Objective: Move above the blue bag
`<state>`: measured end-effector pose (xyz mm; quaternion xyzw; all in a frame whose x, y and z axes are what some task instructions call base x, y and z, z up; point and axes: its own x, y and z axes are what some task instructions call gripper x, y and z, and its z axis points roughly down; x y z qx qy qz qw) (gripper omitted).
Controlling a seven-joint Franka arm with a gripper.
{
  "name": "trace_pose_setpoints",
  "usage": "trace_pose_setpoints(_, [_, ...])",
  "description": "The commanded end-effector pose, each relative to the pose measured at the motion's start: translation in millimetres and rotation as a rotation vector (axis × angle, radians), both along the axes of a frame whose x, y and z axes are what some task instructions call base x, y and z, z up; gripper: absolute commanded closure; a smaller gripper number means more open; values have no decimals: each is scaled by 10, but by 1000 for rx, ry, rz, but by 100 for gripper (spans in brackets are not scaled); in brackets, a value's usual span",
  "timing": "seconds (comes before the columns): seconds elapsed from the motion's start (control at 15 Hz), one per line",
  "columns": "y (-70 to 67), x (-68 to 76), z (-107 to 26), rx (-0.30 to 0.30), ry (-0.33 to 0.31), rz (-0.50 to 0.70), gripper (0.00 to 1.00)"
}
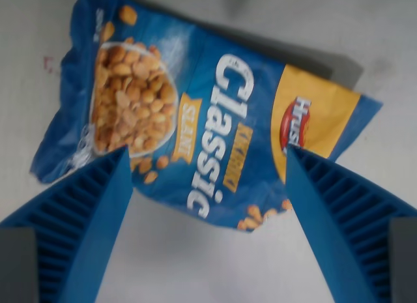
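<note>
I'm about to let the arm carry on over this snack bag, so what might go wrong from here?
The crinkled blue foil peanut bag sits toward the top of the wrist view, not centred between the ribbed blue fingers of the open tool, so it may stop off-centre. The fingertips overlap the bag's lower edge in the picture; height is unclear, so a low pass might snag it.

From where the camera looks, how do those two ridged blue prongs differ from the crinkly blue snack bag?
The ridged blue gripper fingers are plain, stiff and grooved; the blue snack bag is smooth, wrinkled and printed with peanuts and "Classic". The fingers frame the bottom corners; the bag lies flat on the pale table. Both are blue.
</note>
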<state>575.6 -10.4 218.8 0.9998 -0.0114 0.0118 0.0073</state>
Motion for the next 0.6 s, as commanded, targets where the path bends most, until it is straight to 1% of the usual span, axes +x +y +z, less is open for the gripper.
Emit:
trace_pose_setpoints(0.07, [-62,116,-60,15,13,48,0])
trace_pose_setpoints(0.33, [-98,149,-135,20,11,48,0])
trace_pose_setpoints(0.6, [-115,162,-171,22,12,41,0])
